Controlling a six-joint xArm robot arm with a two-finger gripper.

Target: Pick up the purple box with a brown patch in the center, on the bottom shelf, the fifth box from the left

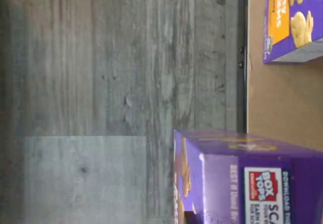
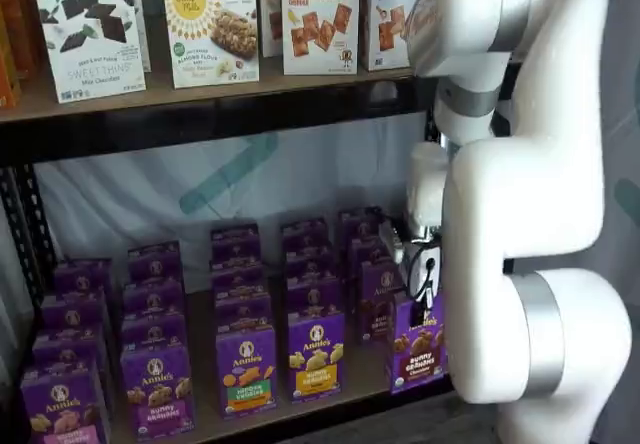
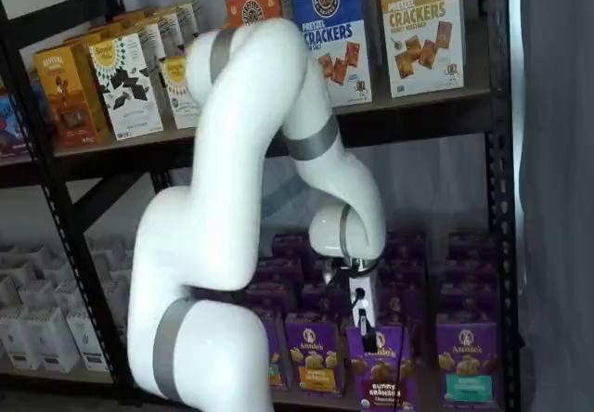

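Observation:
The purple box (image 2: 420, 352) with brown bunny crackers stands tilted at the front right of the bottom shelf (image 2: 203, 406). It also shows in a shelf view (image 3: 380, 370). My gripper (image 2: 425, 289) hangs straight down onto its top, and its black fingers (image 3: 362, 324) are closed on the carton's upper edge. In the wrist view the box's top (image 1: 242, 178), with a Box Tops label, is close up. It sticks out past the edge of the wooden board (image 1: 282, 103) over the grey floor (image 1: 126, 82).
Rows of purple cartons fill the shelf, with a yellow-band one (image 2: 316, 352) and a green-band one (image 2: 246, 366) just left of the held box. A teal-band carton (image 3: 467, 361) stands beside it. Cracker boxes (image 2: 320, 19) sit on the shelf above. A black upright (image 3: 497, 199) stands at the right.

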